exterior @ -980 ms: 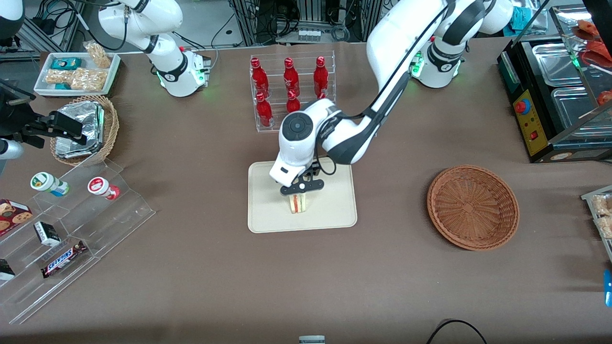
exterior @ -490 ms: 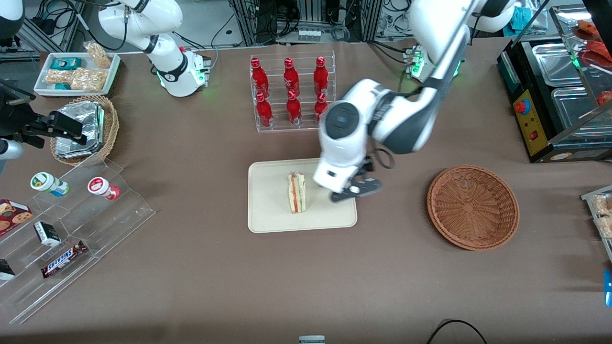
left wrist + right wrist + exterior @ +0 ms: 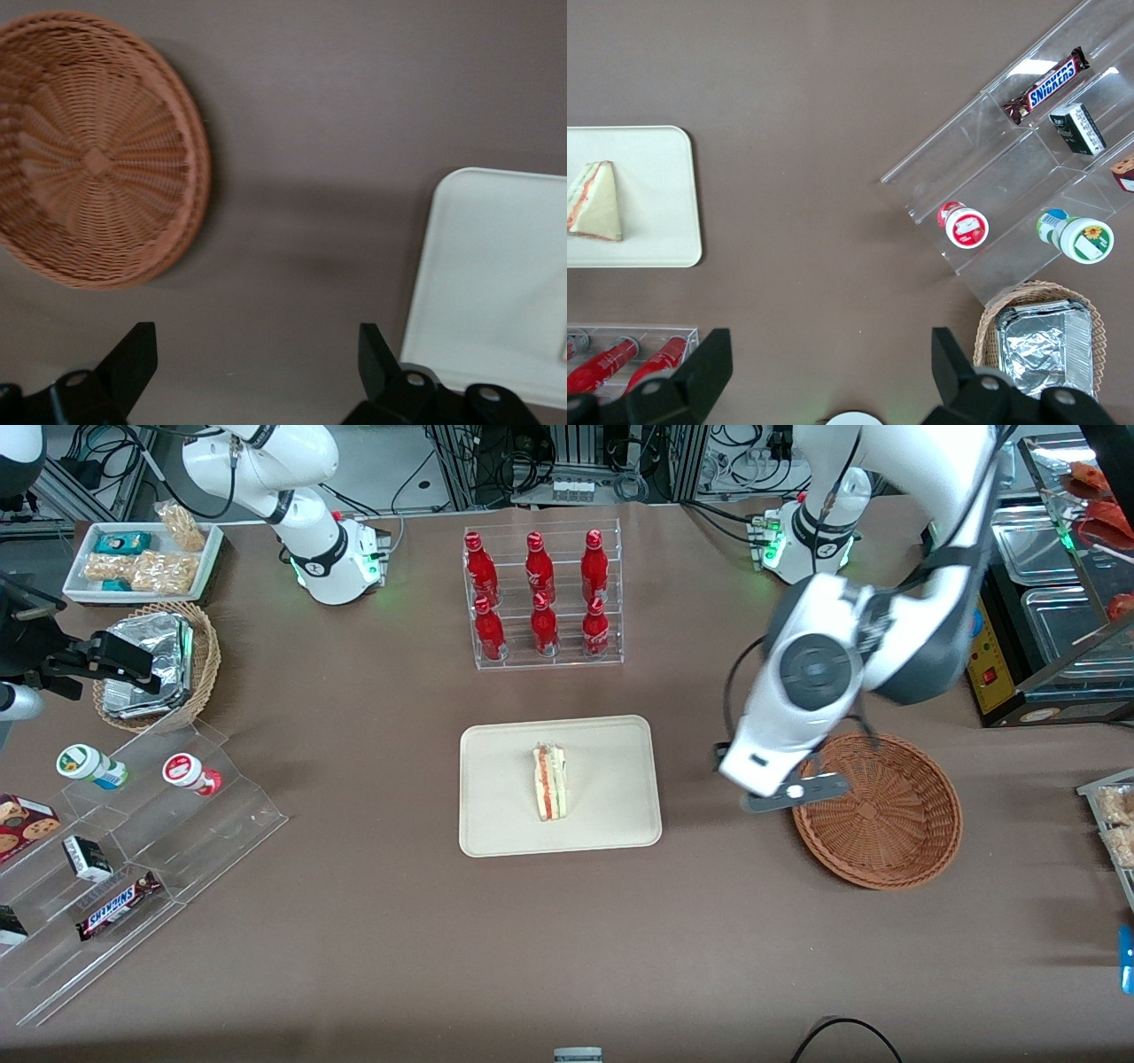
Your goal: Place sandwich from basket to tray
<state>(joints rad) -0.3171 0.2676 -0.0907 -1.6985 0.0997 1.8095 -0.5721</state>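
Sandwich (image 3: 550, 782): lying on the tray (image 3: 496, 815), roughly at its middle, with one cut face and its red and green layers turned up — nothing touches it.
Tray: flat on the tabletop (image 3: 399, 939), between the bottle rack (image 3: 542, 593) and the front camera; the rack is farther from that camera.
Basket (image 3: 895, 841): on the tabletop toward the working arm's end, well apart from the tray; only bare wicker shows inside it.
Gripper (image 3: 796, 794): hanging above the basket's rim on the side nearest the tray, over the strip of tabletop between basket and tray.
Fingers (image 3: 131, 359): spread wide apart and holding nothing — in the left wrist view bare brown tabletop shows between the two black tips.
Left wrist view: basket (image 3: 93, 150) and a corner of the tray (image 3: 496, 266) both show below the gripper (image 3: 257, 354), with tabletop between them.
Foil packets (image 3: 146, 660): in a deeper tan wicker basket toward the parked arm's end.
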